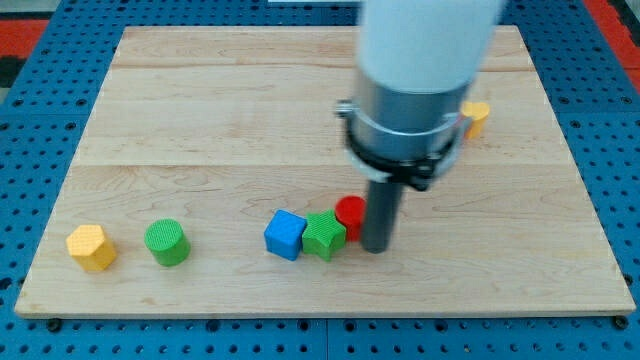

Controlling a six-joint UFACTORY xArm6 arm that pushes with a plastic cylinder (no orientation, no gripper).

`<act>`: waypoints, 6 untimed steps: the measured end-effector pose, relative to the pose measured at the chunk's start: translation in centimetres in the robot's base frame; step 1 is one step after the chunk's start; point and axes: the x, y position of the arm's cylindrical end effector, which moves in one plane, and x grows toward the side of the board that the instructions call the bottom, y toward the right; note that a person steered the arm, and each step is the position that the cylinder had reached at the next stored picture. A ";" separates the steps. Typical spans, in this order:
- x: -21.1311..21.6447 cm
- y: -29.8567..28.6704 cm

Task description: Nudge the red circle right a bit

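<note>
The red circle (349,212) sits low on the wooden surface (200,120), a little right of centre, touching the green block (323,236) at its lower left, with the blue cube (285,234) just beyond that. My tip (377,248) stands right against the red circle's right side, slightly below it; the end effector is only a plain rod, so there is nothing to open or close and it grips nothing. That seems the wrong side for a rightward nudge: pushing from here would drive the circle left into the green block. To do the step well, I judge the tip should go round to the circle's left, probably over its top edge since the green block crowds the lower left, then press rightward through the circle's middle so it slides straight, and stop early. Well apart at the left lie a yellow block (91,247) and a green cylinder (166,242); another yellow block (476,115) peeks out behind the arm.
</note>
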 end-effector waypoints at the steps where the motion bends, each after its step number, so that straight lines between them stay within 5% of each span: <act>1: 0.0 -2.7; 5: -7.0 -6.4; 6: -3.1 -3.9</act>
